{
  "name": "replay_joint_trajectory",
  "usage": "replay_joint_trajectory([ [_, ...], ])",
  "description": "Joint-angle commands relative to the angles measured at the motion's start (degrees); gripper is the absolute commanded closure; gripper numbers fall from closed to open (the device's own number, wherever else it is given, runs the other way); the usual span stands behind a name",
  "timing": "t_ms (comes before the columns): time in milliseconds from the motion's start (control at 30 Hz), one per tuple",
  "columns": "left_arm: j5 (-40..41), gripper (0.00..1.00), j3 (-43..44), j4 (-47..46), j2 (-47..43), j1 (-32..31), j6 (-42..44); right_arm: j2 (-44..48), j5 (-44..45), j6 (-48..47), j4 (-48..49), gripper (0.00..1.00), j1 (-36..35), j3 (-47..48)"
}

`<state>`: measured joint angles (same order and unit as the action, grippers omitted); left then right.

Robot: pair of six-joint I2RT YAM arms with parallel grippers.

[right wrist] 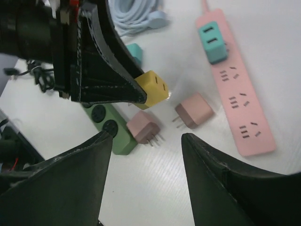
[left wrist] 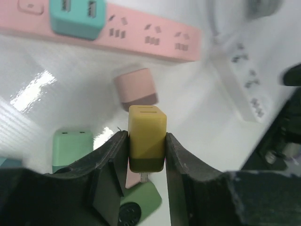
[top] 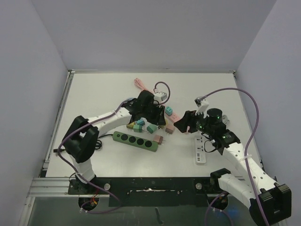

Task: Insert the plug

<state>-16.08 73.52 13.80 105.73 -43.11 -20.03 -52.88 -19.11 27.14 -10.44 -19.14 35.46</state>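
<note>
Left gripper (left wrist: 146, 137) is clamped on the yellow cube-shaped plastic plug (left wrist: 147, 121), with the long pink plastic power strip (left wrist: 141, 40) ahead of it. It probably wants to keep the plug square and line the prongs up, then push.

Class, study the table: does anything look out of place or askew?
Yes: a pink plug and a second pink plug lie tipped on their sides, prongs sideways, loose between the pink strip and green strip. Nothing looks damaged.
</note>
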Motion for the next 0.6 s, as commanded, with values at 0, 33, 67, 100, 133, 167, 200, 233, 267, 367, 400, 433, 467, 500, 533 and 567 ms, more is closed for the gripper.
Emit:
replay_joint_trajectory([
  [0, -21.37, 0.84, -1.64, -6.08, -10.67, 2.26, 5.08, 3.17, -16.61, -8.4, 5.56, 0.38, 0.23, 3.11],
  [33, -24.0, 0.84, -2.38, -6.39, -12.05, 2.25, 6.01, 3.49, -18.43, -9.21, 5.42, 0.37, 0.26, 3.61],
  [67, -26.67, 0.84, -3.06, -6.73, -13.5, 2.24, 6.67, 3.68, -20.49, -10.32, 4.99, 0.37, 0.26, 4.22],
  [100, -28.66, 0.84, -3.81, -7.39, -14.81, 2.24, 6.99, 3.72, -22.07, -11.03, 4.5, 0.36, 0.19, 4.96],
  [133, -30.64, 0.84, -4.59, -8.37, -16.21, 2.24, 6.88, 3.74, -24.02, -11.51, 4.08, 0.36, 0.21, 5.57],
  [167, -32.57, 0.84, -5.29, -9.45, -17.46, 2.24, 6.7, 3.79, -25.51, -12.0, 3.84, 0.34, 0.13, 6.18],
  [200, -34.31, 0.84, -5.79, -10.26, -18.66, 2.24, 6.73, 3.82, -26.71, -12.38, 3.55, 0.32, 0.03, 6.72],
  [233, -35.83, 0.84, -6.31, -11.19, -20.21, 2.24, 6.79, 3.97, -27.75, -12.79, 3.42, 0.32, -0.05, 7.31],
  [267, -37.09, 0.84, -6.75, -12.16, -21.28, 2.24, 6.57, 3.97, -28.8, -12.95, 3.53, 0.32, -0.21, 7.74],
  [367, -41.42, 0.84, -8.48, -16.92, -23.62, 2.23, 4.51, 3.41, -33.04, -13.14, 4.72, 0.34, -1.15, 8.57],
  [400, -42.74, 0.84, -9.0, -18.56, -24.18, 2.19, 3.71, 2.91, -33.91, -13.15, 4.83, 0.35, -1.6, 8.9],
  [433, -43.86, 0.84, -9.53, -19.95, -24.63, 2.16, 3.07, 2.36, -34.54, -13.51, 4.62, 0.36, -2.07, 9.37],
  [467, -44.72, 0.84, -10.12, -21.36, -25.07, 2.18, 2.47, 1.75, -35.26, -14.36, 3.89, 0.37, -2.42, 9.93],
  [500, -45.73, 0.84, -10.61, -22.54, -25.46, 2.16, 1.86, 1.14, -35.97, -15.0, 3.18, 0.39, -2.74, 10.58],
  [533, -46.5, 0.84, -11.14, -23.73, -25.83, 2.2, 1.42, 0.55, -36.89, -15.24, 2.99, 0.4, -2.86, 11.12],
  [567, -46.78, 0.84, -11.53, -24.49, -26.17, 2.16, 1.17, 0.04, -38.4, -15.31, 3.16, 0.42, -3.1, 11.5],
])
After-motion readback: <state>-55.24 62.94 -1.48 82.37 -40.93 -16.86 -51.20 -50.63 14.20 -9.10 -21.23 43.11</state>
